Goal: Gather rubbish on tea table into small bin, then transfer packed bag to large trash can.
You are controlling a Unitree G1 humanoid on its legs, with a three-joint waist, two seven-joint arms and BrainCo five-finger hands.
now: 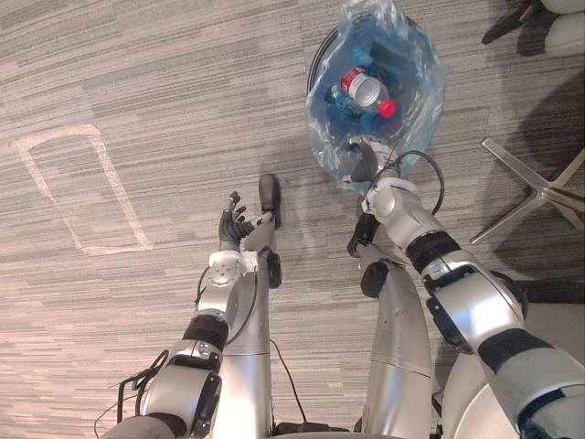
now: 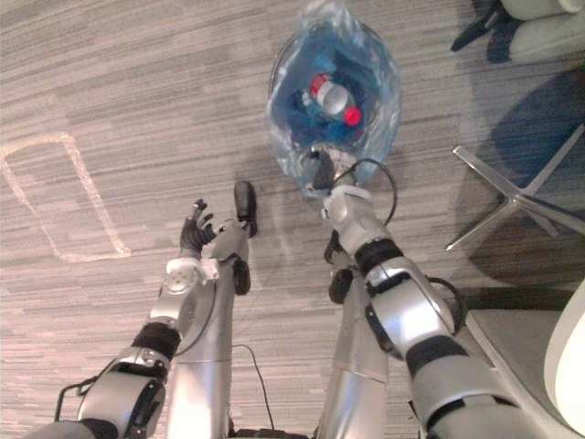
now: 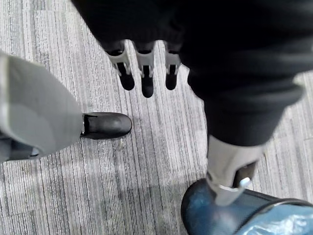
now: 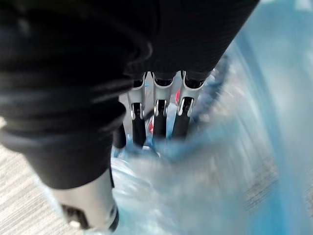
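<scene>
A blue plastic bag [image 1: 407,64] lines a round dark bin [image 1: 317,55] standing on the carpet in front of me. Inside it lie a clear bottle [image 1: 366,91] with a red cap and other rubbish. My right hand [image 1: 367,163] is at the bag's near rim. In the right wrist view its fingers [image 4: 159,117] reach straight into the crumpled blue plastic [image 4: 205,186], and the thumb stays apart. My left hand [image 1: 233,224] hovers over the carpet to the left of the bin with fingers [image 3: 146,73] straight and nothing in it.
A chair base with silver legs [image 1: 539,187] stands on the carpet right of the bin, and a pale seat [image 2: 516,343] is at the lower right. A taped outline [image 1: 82,187] marks the floor at the left. Another dark chair base [image 1: 512,23] is at the top right.
</scene>
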